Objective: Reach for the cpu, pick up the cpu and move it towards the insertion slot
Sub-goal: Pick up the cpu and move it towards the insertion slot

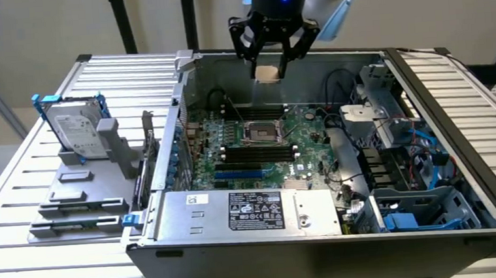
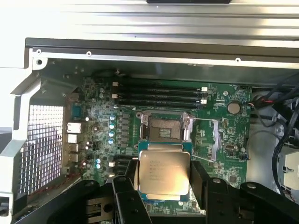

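Above motherboard (image 1: 257, 145), pincer (image 1: 271, 68) clasps cpu (image 2: 164, 172).

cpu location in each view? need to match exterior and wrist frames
Exterior view: the cpu hangs tan side out between the gripper fingers, in front of the open case's back wall.
Wrist view: the cpu shows its silver top, clamped between the fingers, just short of the insertion slot.
Shared landmark: the insertion slot, silver-framed, beside the black memory slots.
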Robot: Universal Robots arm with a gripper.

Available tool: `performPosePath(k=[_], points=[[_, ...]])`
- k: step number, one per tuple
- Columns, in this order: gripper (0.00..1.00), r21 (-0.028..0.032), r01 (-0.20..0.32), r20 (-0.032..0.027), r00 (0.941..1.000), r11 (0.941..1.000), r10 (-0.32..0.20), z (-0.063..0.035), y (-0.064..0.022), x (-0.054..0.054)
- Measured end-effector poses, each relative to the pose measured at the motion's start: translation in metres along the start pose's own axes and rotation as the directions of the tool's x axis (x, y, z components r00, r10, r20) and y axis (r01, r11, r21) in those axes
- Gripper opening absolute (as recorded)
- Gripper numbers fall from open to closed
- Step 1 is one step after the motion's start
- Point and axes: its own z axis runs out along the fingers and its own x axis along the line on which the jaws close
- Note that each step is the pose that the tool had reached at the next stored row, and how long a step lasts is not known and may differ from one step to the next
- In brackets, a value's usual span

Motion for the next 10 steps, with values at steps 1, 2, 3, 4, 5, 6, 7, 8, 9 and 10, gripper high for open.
performPosePath(k=[1, 2, 3, 4, 5, 6, 7, 8, 9, 10], points=[[0.54, 0.0, -0.001, 0.0001, 1.0, 1.0, 0.001, 0.0004, 0.0019, -0.0002], [0.54, -0.0001, -0.003, 0.0003, 1.0, 1.0, 0.003, 0.0006, 0.0035, -0.0003], [0.54, -0.0002, -0.005, 0.0004, 1.0, 1.0, 0.005, 0.0008, 0.0049, -0.0004], [0.54, -0.0001, -0.005, 0.0004, 1.0, 1.0, 0.005, 0.0008, 0.0053, -0.0005], [0.54, -0.0001, -0.006, 0.0004, 1.0, 1.0, 0.006, 0.0008, 0.0053, -0.0005], [0.54, -0.0002, -0.006, 0.0005, 1.0, 1.0, 0.006, 0.0008, 0.0054, -0.0005], [0.54, -0.0002, -0.006, 0.0005, 1.0, 1.0, 0.006, 0.0008, 0.0054, -0.0005], [0.54, -0.0002, -0.006, 0.0005, 1.0, 1.0, 0.006, 0.0008, 0.0054, -0.0005], [0.54, -0.0002, -0.006, 0.0005, 1.0, 1.0, 0.006, 0.0008, 0.0054, -0.0005], [0.54, -0.0002, -0.006, 0.0005, 1.0, 1.0, 0.006, 0.0008, 0.0054, -0.0005]])
